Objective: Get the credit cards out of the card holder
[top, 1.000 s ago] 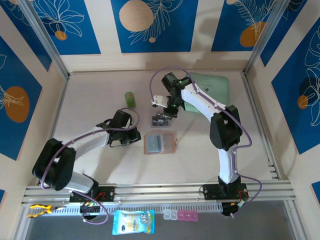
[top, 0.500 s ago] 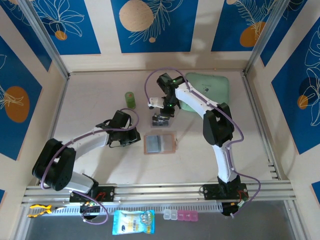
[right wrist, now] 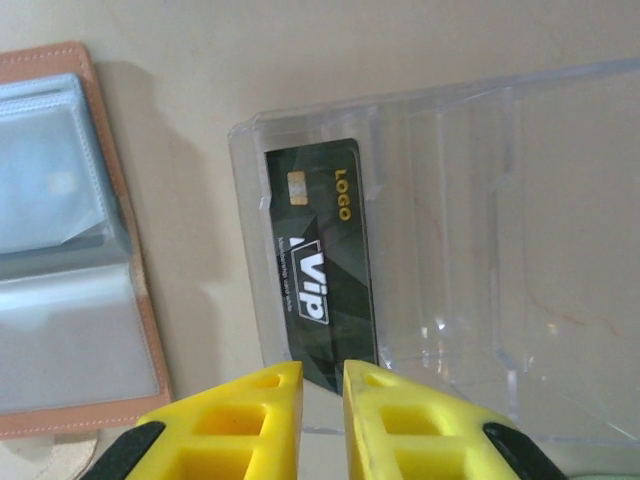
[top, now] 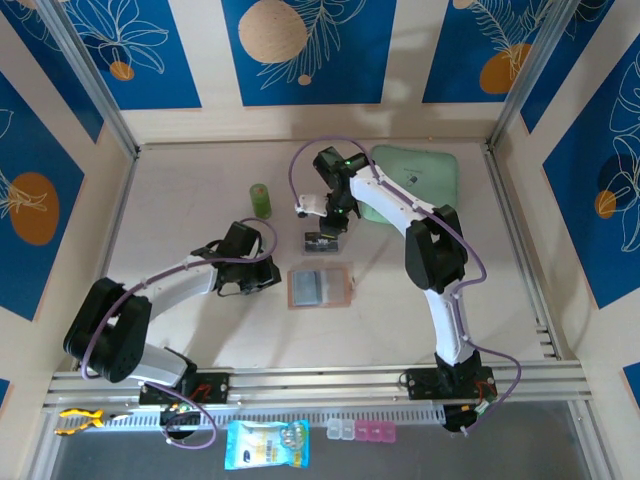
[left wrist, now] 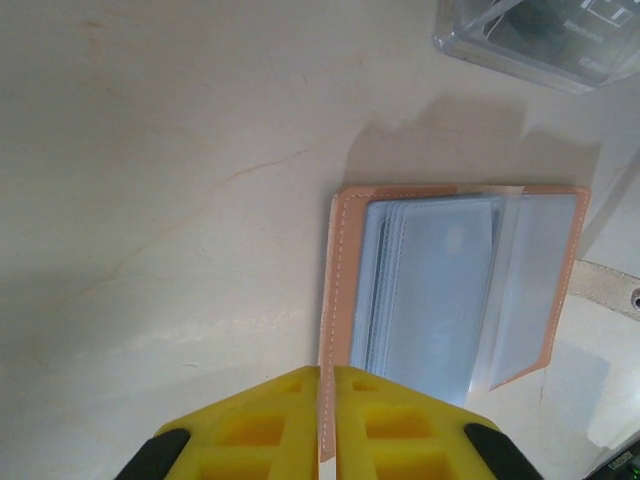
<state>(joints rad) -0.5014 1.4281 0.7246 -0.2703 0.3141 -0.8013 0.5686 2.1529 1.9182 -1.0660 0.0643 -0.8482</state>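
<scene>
The card holder [top: 320, 288] lies open on the table, salmon-tan with greyish-blue sleeves [left wrist: 430, 290]. A credit card's chip shows faintly through one sleeve [right wrist: 62, 183]. My left gripper [left wrist: 327, 372] hovers nearly shut at the holder's stitched left edge [left wrist: 340, 290]. Just beyond the holder stands a clear plastic tray [top: 322, 241], and a dark "VIP" credit card [right wrist: 318, 275] lies in its left slot. My right gripper [right wrist: 322, 370] hovers at the card's near end with its jaws slightly apart and nothing between them.
A mint-green pouch [top: 415, 175] lies at the back right, under the right arm. A small green cylinder [top: 260, 198] stands left of the tray. A snack packet [top: 265, 445] and pink pill boxes [top: 362, 431] lie off the table's near edge.
The right arm swung slightly left, then its jaws parted above the dark card in the clear tray. The left gripper has stayed by the holder's edge.
</scene>
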